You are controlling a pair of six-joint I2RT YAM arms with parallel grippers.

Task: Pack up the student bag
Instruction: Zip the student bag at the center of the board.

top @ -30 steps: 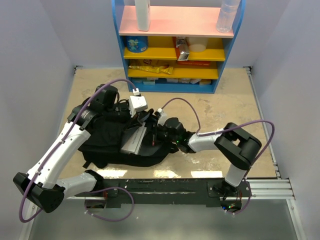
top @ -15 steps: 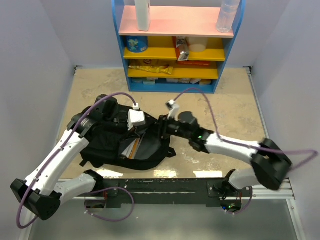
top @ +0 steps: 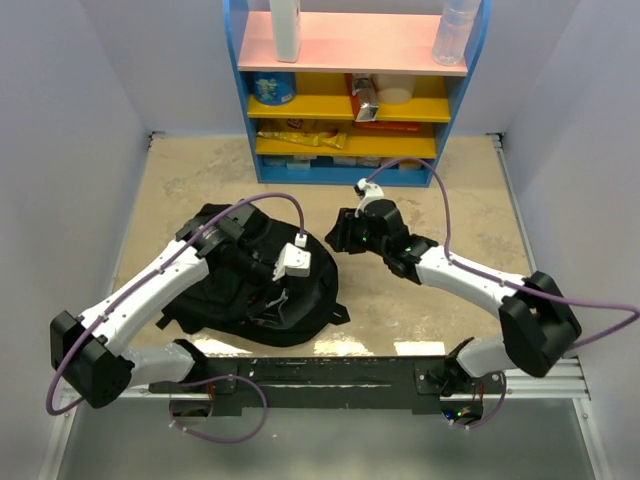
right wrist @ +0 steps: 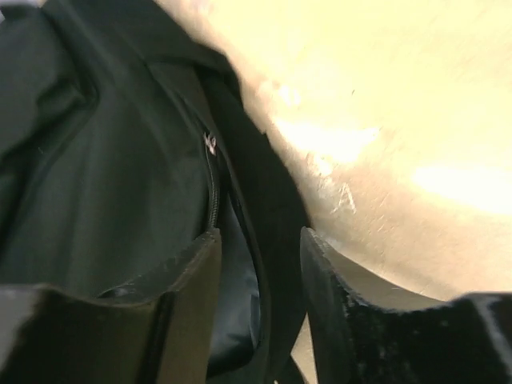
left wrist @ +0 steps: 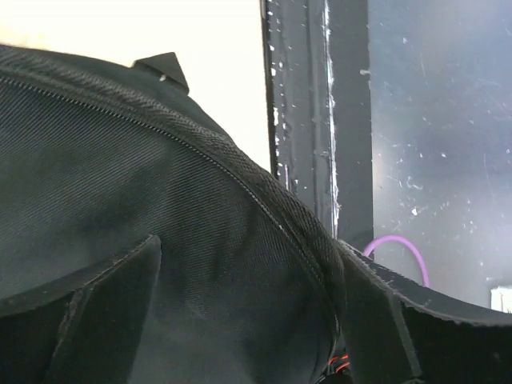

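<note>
Black soft fabric is the trouble here: the student bag (top: 225,275) lies slumped flat on the tabletop, left of centre and close to the near edge, and nothing shows its mouth being held open. The left gripper (left wrist: 248,244) sits low over the bag's near side with its fingers spread wide and the cloth and zip line (left wrist: 240,188) bulging between them, so it looks to be straddling the fabric and not pinching it. If that arm lifts or slides from here, a fingertip could catch the seam and drag the whole bag toward the near edge and the black rail (left wrist: 320,120) just beside it. The right gripper (right wrist: 260,234) hovers just off the bag's right side, its fingers parted with nothing between them, above the zipper (right wrist: 213,188) and the bare tabletop (right wrist: 384,120). Closing there would probably take only a loose fold, and a pull would then crumple the bag instead of opening it. The left arm's purple cable (top: 265,200) arches over the bag and might snag a strap.
</note>
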